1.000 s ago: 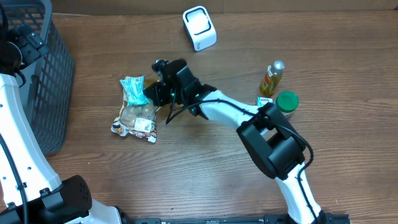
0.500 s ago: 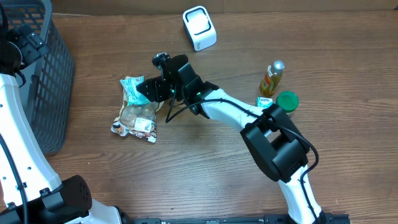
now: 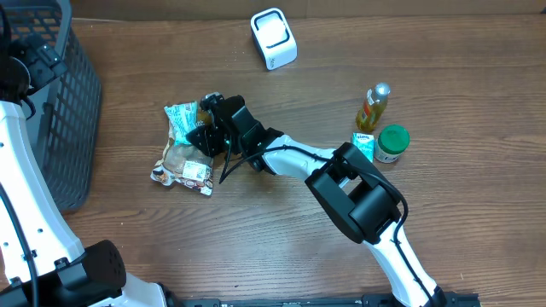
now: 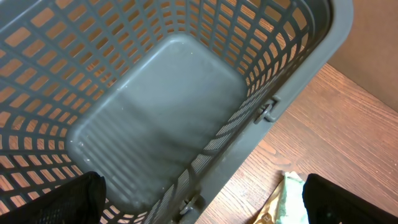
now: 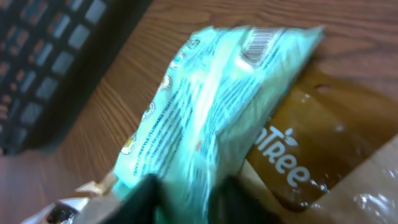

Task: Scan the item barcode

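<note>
A teal snack packet [image 3: 182, 119] lies on the wooden table, resting on a brown-and-clear bag [image 3: 183, 162]. My right gripper [image 3: 205, 128] has reached in from the right and is over the packet's near end. In the right wrist view the packet [image 5: 211, 112] fills the frame, with a barcode [image 5: 261, 38] at its far end. My right gripper [image 5: 189, 193] is closing its two dark fingers on the packet's edge. The white scanner [image 3: 274, 38] stands at the back of the table. My left gripper [image 4: 199, 199] hangs open over the grey basket [image 4: 161, 112], holding nothing.
The grey mesh basket [image 3: 60, 128] stands at the table's left edge. A small bottle [image 3: 373, 107], a green-lidded jar [image 3: 392, 142] and a little carton [image 3: 364, 143] stand at the right. The brown bag [image 5: 323, 143] lies under the packet.
My right gripper moved left and down onto the teal packet, opened, and is now closing on its edge. The left arm has not moved.
</note>
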Controlling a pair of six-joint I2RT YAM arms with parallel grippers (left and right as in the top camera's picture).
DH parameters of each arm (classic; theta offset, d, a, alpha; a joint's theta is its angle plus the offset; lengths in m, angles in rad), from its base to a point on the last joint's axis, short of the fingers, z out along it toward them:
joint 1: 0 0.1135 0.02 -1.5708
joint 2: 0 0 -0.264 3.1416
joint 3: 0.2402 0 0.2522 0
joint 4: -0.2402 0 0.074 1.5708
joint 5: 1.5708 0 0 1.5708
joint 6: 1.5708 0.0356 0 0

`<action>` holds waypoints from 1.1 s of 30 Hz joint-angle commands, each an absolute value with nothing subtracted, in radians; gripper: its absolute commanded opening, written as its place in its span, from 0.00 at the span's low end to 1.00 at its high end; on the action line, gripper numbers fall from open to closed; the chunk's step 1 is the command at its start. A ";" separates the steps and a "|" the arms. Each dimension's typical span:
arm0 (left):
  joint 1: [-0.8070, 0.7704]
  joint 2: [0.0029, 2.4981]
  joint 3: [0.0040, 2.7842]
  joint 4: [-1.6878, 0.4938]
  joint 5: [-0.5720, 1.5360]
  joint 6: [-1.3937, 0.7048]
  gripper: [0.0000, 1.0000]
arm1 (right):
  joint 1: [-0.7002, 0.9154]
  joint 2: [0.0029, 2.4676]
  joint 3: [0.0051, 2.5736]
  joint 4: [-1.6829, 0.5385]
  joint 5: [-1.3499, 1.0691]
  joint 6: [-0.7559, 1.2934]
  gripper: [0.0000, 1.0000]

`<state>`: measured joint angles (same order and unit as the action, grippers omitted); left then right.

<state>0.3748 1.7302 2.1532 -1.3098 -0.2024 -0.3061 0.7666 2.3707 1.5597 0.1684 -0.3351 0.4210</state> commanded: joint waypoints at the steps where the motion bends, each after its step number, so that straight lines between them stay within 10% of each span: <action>1: 0.372 1.734 2.162 -1.306 -0.205 -0.288 0.99 | 0.768 2.383 1.556 0.185 -0.316 0.419 0.04; 31: 0.372 1.734 2.162 -1.306 -0.205 -0.288 1.00 | 0.527 2.228 1.559 -0.063 -0.429 0.419 0.04; 33: 0.372 1.734 2.162 -1.305 -0.205 -0.288 1.00 | 0.525 2.222 1.559 -0.047 -0.492 0.419 0.16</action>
